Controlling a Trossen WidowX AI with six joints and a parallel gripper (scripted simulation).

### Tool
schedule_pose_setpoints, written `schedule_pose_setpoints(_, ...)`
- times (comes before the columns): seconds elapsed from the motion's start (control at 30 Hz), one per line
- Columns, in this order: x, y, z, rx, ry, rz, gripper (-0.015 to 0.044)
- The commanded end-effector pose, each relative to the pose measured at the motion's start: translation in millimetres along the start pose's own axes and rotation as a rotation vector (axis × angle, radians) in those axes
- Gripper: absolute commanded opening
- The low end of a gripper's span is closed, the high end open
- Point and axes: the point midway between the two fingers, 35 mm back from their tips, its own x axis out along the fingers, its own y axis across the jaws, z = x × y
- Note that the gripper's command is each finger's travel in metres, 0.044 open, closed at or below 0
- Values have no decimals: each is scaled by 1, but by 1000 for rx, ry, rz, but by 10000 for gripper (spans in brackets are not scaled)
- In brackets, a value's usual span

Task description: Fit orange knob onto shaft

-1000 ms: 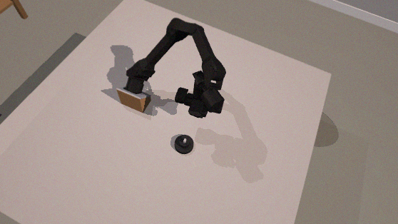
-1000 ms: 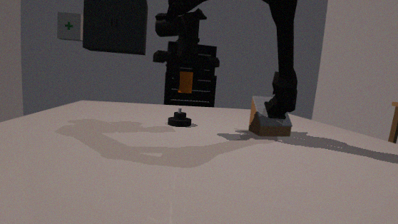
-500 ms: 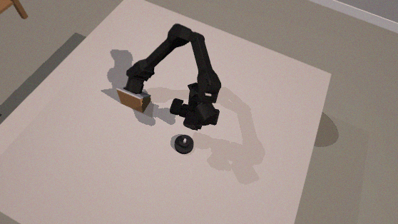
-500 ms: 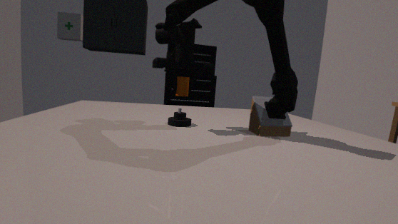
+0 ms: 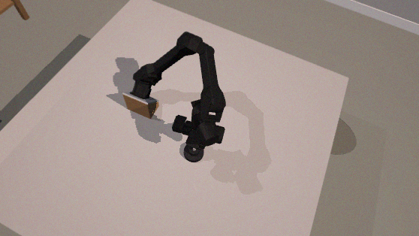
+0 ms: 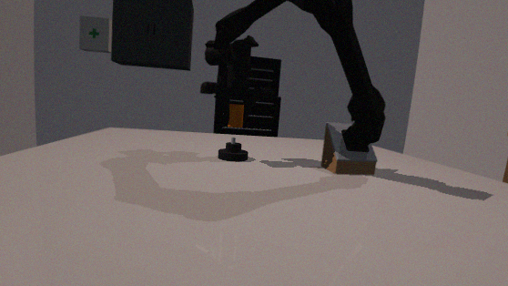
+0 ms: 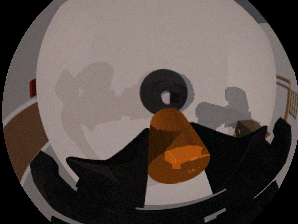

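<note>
The orange knob (image 6: 236, 116) (image 7: 178, 145) is upright between the fingers of my gripper (image 6: 235, 109) (image 7: 169, 129), which is shut on it. The black round pedestal (image 5: 194, 158) (image 6: 233, 156) (image 7: 149, 95) stands on the table with the silver shaft (image 5: 194, 149) (image 6: 233, 140) (image 7: 166, 97) upright at its centre. In the exterior view the knob hangs above the shaft top and slightly right of it, with a gap between. In the wrist view the knob's far end overlaps the pedestal's near edge. The knob's hole is hidden, and the shaft's flat side cannot be made out clearly.
A wooden wedge-shaped block (image 5: 139, 107) (image 6: 355, 167) with a grey top sits under the arm's base, to the right of the pedestal in the exterior view. The pale table (image 5: 113, 188) (image 6: 255, 246) carries the arm's shadows. A dark drawer cabinet (image 6: 266, 79) stands behind.
</note>
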Motion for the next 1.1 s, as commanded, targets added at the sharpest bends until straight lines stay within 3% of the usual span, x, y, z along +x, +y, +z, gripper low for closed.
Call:
schedule_pose_setpoints(0.0,2,-3,12,-9,-8,3,0)
schedule_pose_setpoints(0.57,32,-6,22,0,-6,4,0)
schedule_pose_setpoints(1.07,32,-5,21,-8,-6,4,0)
